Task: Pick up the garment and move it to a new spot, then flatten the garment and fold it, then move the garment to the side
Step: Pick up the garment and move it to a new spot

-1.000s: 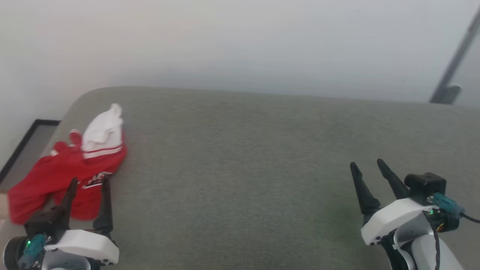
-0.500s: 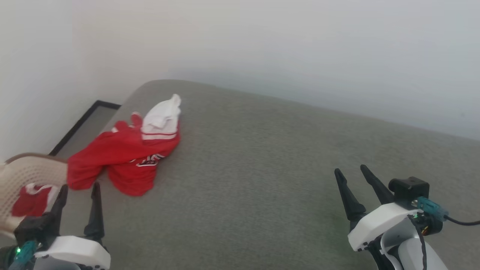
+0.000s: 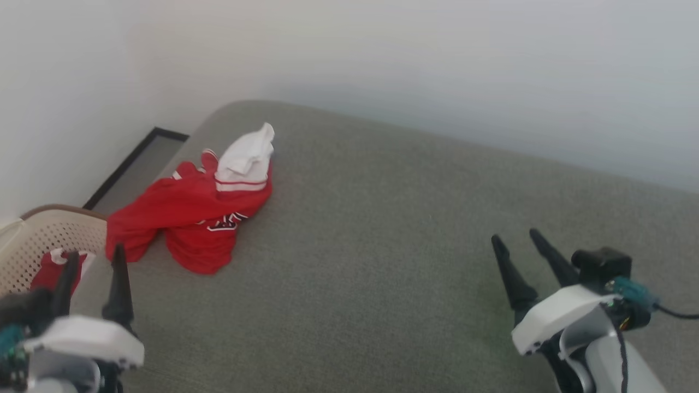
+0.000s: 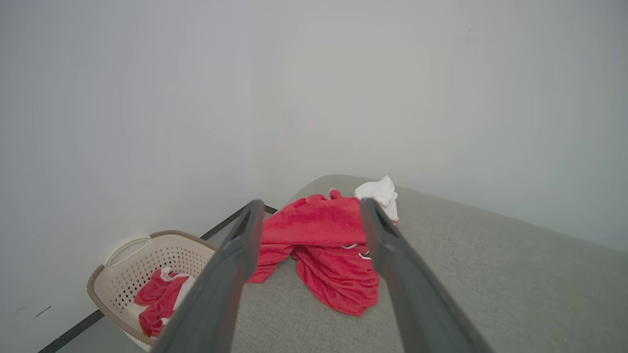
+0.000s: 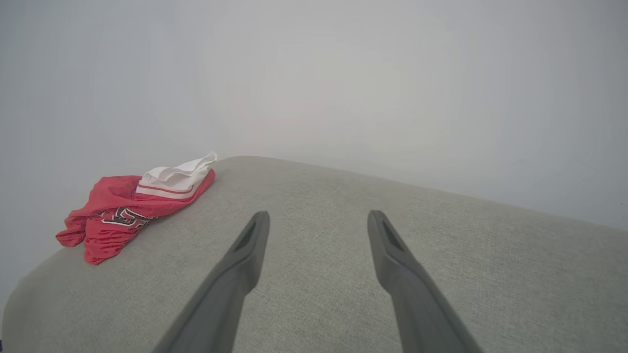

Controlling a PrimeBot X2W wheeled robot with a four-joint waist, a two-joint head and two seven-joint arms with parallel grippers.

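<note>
The garment [image 3: 191,213], a red shirt with a white sleeve on top, lies crumpled at the far left corner of the grey cushioned surface [image 3: 382,262]. In the left wrist view the garment [image 4: 328,245] sits ahead, framed between the two fingers. From the right wrist the garment [image 5: 132,206] lies far off to the left. My left gripper [image 3: 94,256] hovers open at the lower left, short of the shirt and empty. At the lower right my right gripper [image 3: 514,236] is open too, empty, well away from the shirt.
A beige perforated laundry basket [image 3: 33,240] stands off the surface's left edge with red-and-white cloth [image 3: 52,267] inside; the basket [image 4: 147,260] also appears in the left wrist view. White walls close the back and left. A dark floor strip [image 3: 136,158] runs by the corner.
The head camera has swung left, so the garment now sits nearer the picture's middle and the basket has come into view. The garment itself has not moved. Both grippers stay open.
</note>
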